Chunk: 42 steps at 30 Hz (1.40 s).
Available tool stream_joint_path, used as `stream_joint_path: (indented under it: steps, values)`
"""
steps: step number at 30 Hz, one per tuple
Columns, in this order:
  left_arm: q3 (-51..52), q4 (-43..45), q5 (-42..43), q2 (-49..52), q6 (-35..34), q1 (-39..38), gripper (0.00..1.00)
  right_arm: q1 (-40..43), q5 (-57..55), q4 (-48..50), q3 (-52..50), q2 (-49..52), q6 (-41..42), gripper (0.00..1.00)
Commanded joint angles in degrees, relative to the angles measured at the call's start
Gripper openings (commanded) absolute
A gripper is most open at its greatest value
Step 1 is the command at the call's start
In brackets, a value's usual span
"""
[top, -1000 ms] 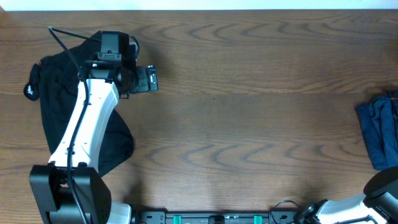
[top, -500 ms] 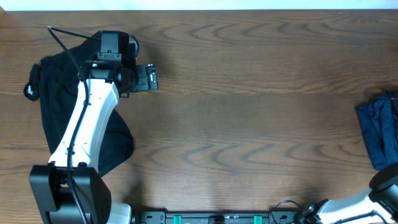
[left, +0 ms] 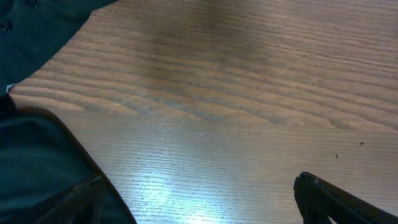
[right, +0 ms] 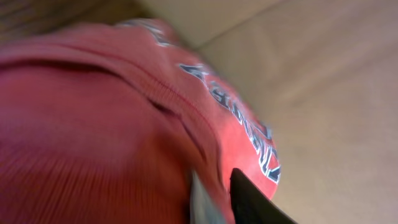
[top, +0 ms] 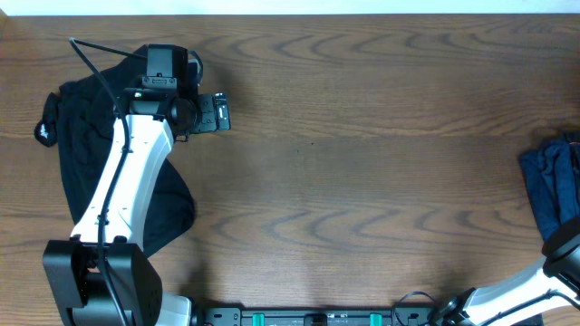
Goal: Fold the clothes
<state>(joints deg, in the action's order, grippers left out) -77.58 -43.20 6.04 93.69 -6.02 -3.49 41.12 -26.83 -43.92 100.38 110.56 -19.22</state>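
The black shirt [top: 77,154] lies crumpled at the table's left, under my left arm. My left gripper [top: 216,115] hovers just right of it, open wide over bare wood. In the left wrist view its left finger [left: 81,199] sits over the black shirt [left: 37,162] and its right finger [left: 336,202] over the table. A dark blue garment [top: 551,190] lies at the right edge. The blurred coral-red T-shirt [right: 93,124] with navy-and-white lettering [right: 242,112] fills the right wrist view, pressed against my right gripper [right: 214,186]. Only one dark finger [right: 252,202] shows.
The wooden table [top: 362,163] stretches between the two garments. My right arm [top: 562,263] reaches off the lower right corner. A beige surface [right: 323,93] lies behind the red T-shirt.
My right arm has shifted a little in the overhead view at the lower right corner. The left arm and the black shirt have not moved.
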Motion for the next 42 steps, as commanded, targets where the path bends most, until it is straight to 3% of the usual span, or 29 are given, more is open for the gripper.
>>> stream_joint_path:
  steps: [1, 6, 11, 15, 22, 26, 29, 31, 33, 38, 42]
  values:
    - [0.50, 0.24, 0.37, 0.66, -0.26, 0.20, 0.98, -2.12, 6.60, -3.54, 1.07, -0.94, -0.11, 0.36]
    - [0.50, 0.48, 0.37, 0.66, -0.26, 0.20, 0.98, -3.67, 15.61, -11.72, 1.07, -0.94, 2.99, 0.24]
    - [0.50, 0.46, 0.37, 0.66, -0.26, 0.20, 0.98, -4.15, 28.28, -18.95, 1.07, -0.94, 9.60, 0.27]
    - [0.50, 0.42, 0.39, 0.66, -0.28, 0.20, 0.98, -5.81, 36.48, -26.36, 1.07, -0.96, 9.46, 0.26]
    - [0.50, 0.42, 0.37, 0.66, -0.26, 0.20, 0.98, -12.59, 39.28, -33.81, 1.07, -4.66, 7.32, 0.28]
    - [0.50, -0.44, 0.37, 0.66, -0.26, 0.20, 0.98, -18.27, 37.13, -34.23, 1.07, -9.90, 7.67, 0.36]
    - [0.50, -0.90, 0.37, 0.66, -0.26, 0.20, 0.98, -19.80, 30.42, -33.79, 1.07, -14.01, 15.74, 0.47]
    - [0.50, -0.92, 0.37, 0.66, -0.26, 0.20, 0.98, -19.32, 25.90, -33.66, 1.07, -16.17, 20.61, 0.61]
    - [0.50, -0.92, 0.37, 0.66, -0.26, 0.22, 0.98, -18.10, 22.03, -33.64, 1.07, -17.73, 24.52, 0.99]
    - [0.50, -0.90, 0.37, 0.66, -0.26, 0.20, 0.98, -9.92, 18.64, -34.29, 1.07, -19.19, 28.41, 0.99]
    - [0.50, -0.90, 0.39, 0.66, -0.28, 0.20, 0.98, 0.81, 23.56, -34.05, 0.87, -18.60, 30.16, 0.99]
